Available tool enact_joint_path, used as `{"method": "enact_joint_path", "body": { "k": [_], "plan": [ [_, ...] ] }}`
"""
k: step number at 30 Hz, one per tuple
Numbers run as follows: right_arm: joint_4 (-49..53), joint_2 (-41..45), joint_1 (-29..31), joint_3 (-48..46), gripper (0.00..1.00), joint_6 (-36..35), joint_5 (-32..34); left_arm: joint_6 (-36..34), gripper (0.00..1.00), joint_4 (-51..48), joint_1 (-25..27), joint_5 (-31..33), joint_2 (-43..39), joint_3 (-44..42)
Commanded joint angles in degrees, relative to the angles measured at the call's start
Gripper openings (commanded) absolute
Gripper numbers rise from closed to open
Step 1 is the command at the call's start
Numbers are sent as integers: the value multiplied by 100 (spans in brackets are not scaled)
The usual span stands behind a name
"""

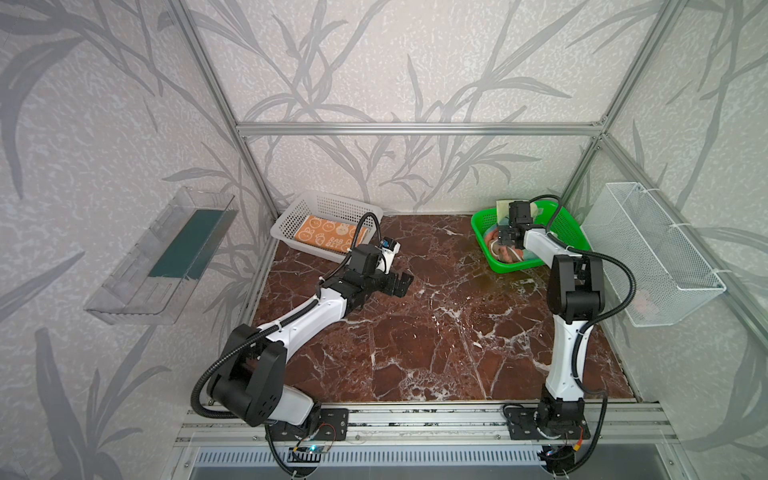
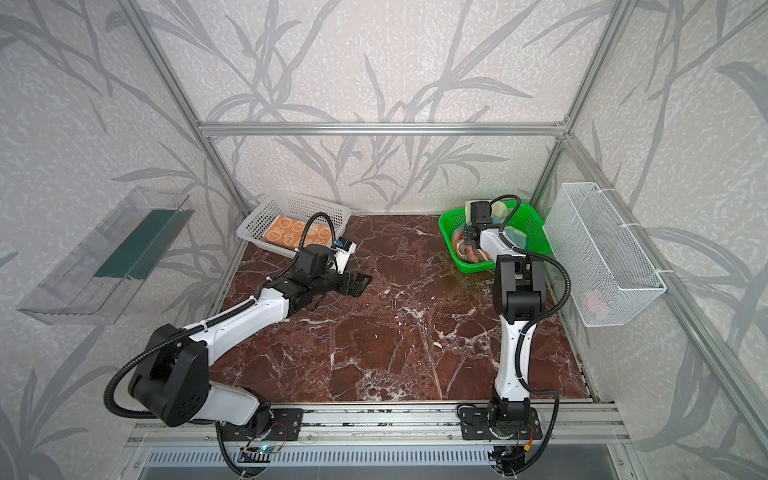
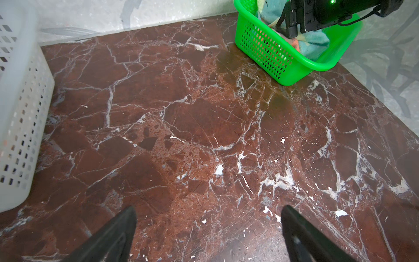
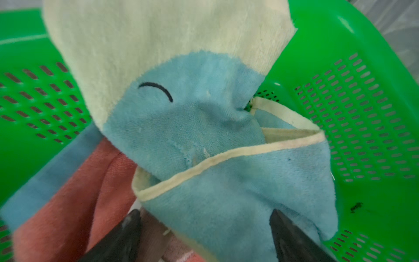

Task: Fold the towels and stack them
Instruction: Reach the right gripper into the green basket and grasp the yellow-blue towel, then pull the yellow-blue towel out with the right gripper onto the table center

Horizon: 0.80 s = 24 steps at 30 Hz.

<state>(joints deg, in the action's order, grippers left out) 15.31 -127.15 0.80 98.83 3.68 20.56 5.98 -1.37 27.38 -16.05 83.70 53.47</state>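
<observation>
In both top views, at 10 o'clock on the marbled table (image 1: 436, 332): white basket (image 1: 291, 216), with the orange towel (image 1: 328, 235) folded flat inside as a rectangle, long axis close to the 9-to-3 line, tipped slightly clockwise, along the basket's length. At 2 o'clock: green basket (image 1: 569, 224), holding the salmon-pink towel (image 1: 505, 255) crumpled near its 7 o'clock corner and the pale yellow towel (image 1: 503, 205) rumpled, one pale corner poking up at the 11 o'clock rim; no clear long axis for either. Left gripper (image 1: 401, 284) over bare table just 4 o'clock of the white basket, pointing toward 3 o'clock, fingers spread, nothing between. Right gripper (image 1: 505, 237) dipped into the green basket, aimed toward 10 o'clock and downward; opening hard to read from here. From the left wrist: left gripper (image 3: 208, 211) wide apart above bare marble, white basket wall (image 3: 22, 113) to one side, green basket (image 3: 272, 52) well apart ahead, teal cloth showing inside. From the right wrist: right gripper (image 4: 205, 219) spread, straddling a teal fold of the pale yellow towel (image 4: 192, 113) without pinching it; cream-bound hem running across between the fingertips, pale end pointing away from the gripper; salmon-pink towel (image 4: 74, 192) bunched just beside and beneath, green basket wall (image 4: 362, 113) behind.
</observation>
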Motion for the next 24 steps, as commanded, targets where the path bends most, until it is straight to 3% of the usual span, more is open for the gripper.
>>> {"method": "enact_joint_path", "body": {
  "k": [1, 6, 9, 10, 16, 21, 24],
  "plan": [
    [-19, -123, -73, 54, 79, 164, 10, -98, 99, -61, 76, 76, 101, 271],
    [-137, -71, -113, -9, 36, 176, -238, -140, 99, -166, 184, 167, 208, 364],
    [-106, -5, -115, 20, 3, 86, -545, -87, 99, -159, 242, 431, 216, 349],
    [-70, 50, -115, 32, 0, 87, -624, -49, 99, -145, 260, 547, 216, 330],
    [-434, 812, -26, -496, 0, -65, -770, 318, 99, 276, 304, 1116, 43, -2],
    [-485, 1515, 338, -714, 0, -419, -752, 331, 99, 62, 342, 1637, -2, 5],
    [-663, 2015, 756, -960, 0, -651, -553, 299, 99, 207, 556, 3020, -88, -166]
  ]
}}
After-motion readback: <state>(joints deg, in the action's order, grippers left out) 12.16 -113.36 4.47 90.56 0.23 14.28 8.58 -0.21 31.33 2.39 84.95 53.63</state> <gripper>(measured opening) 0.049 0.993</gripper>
